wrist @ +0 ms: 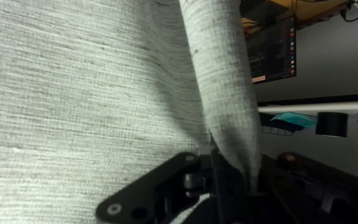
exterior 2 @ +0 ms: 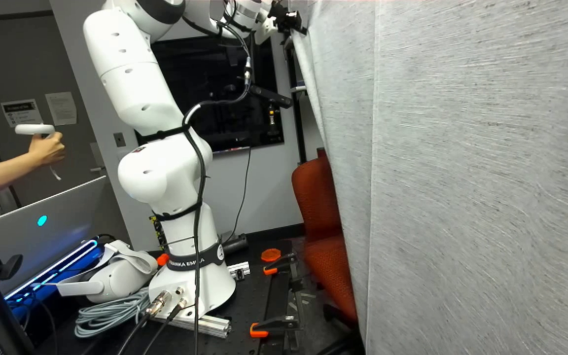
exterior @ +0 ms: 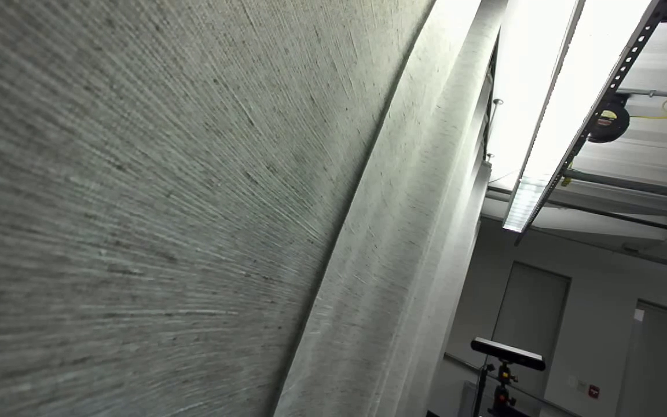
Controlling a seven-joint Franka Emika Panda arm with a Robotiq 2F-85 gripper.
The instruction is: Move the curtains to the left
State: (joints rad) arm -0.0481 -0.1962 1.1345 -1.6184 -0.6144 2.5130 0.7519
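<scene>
The curtains [exterior: 183, 208] are a pale grey-white ribbed drape. They fill most of an exterior view, with long folds slanting up to the right. In an exterior view the drape [exterior 2: 461, 177] hangs along the right side. My gripper [exterior 2: 294, 23] is at its near edge, high up, level with the top of the picture. In the wrist view the fabric [wrist: 73, 93] fills the left side, and a rolled fold tapers down between the dark fingers. My gripper [wrist: 242, 158] looks shut on this fold. The fingertips are dark and partly hidden by the cloth.
An orange-red chair [exterior 2: 313, 197] stands partly behind the drape. The arm's dark table [exterior 2: 259, 296] carries orange clamps, a headset [exterior 2: 121, 276] and coiled cable. A laptop [exterior 2: 42, 236] and a person's hand [exterior 2: 47, 148] with a controller are at left. A ceiling lamp [exterior: 565, 116] hangs beside the drape.
</scene>
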